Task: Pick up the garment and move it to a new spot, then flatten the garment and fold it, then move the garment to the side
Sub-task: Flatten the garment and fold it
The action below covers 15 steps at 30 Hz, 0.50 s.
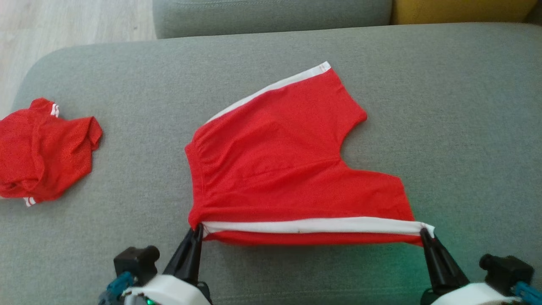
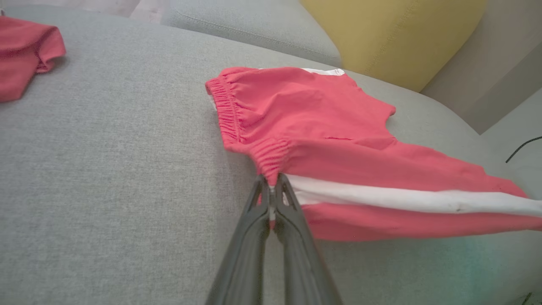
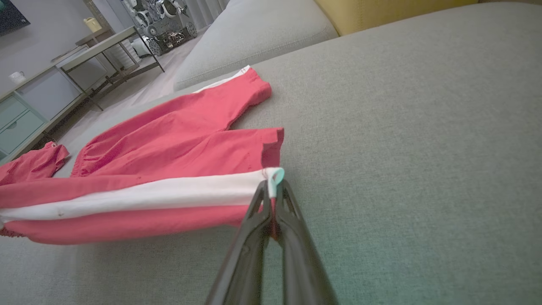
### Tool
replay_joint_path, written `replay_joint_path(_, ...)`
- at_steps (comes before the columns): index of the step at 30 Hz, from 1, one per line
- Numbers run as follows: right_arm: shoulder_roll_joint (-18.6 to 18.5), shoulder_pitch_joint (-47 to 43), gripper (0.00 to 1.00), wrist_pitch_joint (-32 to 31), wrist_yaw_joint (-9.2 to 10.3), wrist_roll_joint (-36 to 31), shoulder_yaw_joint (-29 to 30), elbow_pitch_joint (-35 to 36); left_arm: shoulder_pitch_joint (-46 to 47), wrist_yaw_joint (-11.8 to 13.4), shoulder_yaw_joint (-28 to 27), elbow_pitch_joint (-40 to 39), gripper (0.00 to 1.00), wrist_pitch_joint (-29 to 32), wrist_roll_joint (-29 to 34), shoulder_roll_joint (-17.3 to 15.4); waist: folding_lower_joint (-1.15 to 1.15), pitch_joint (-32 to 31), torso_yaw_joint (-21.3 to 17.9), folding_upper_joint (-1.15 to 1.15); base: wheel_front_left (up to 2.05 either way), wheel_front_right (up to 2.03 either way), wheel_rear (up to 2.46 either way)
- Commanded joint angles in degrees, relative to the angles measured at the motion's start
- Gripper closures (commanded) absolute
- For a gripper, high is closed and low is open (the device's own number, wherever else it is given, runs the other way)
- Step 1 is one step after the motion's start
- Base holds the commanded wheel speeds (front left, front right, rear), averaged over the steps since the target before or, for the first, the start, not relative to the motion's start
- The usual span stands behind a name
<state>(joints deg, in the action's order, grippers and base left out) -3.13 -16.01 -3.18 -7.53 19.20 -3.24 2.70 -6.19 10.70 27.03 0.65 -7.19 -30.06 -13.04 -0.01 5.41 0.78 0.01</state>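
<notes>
Left gripper (image 1: 197, 231) clamps shorts (image 1: 275, 169) at waistband corner; right gripper (image 1: 423, 232) pinches striped hem corner. Shorts lie stretched between them on sofa (image 1: 444, 127); second red garment (image 1: 42, 152) far left, well apart.

The grey seat (image 1: 465, 127) lies bare right of the red shorts (image 1: 288, 169), and between them and the crumpled red garment (image 1: 42, 152) at the left edge. On the far side, a grey back cushion (image 1: 271, 17) and a yellow cushion (image 1: 461, 10) block the way.
</notes>
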Motion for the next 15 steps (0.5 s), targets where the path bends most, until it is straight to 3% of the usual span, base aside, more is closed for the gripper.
replay_joint_path(1,-0.44,1.71,1.00,-0.37,0.04,-0.43,-0.69,2.92,1.66,0.45,-1.96,-2.61,1.00,0.15,0.51,-0.99,0.01,0.01,-0.06,-0.01,0.00,0.00,0.00)
replay_joint_path(8,0.19,1.44,1.00,-4.63,0.04,-1.44,1.26,8.68,1.67,1.01,-1.47,-8.01,1.00,4.30,0.45,-2.84,0.01,1.54,0.07,-0.01,0.00,0.00,0.00)
replay_joint_path(15,-1.76,16.38,1.00,-4.97,0.04,-1.37,0.76,4.81,10.50,-1.86,-2.05,-6.74,1.00,7.30,-1.01,-2.96,0.01,7.68,0.55,-0.01,0.00,0.00,0.00)
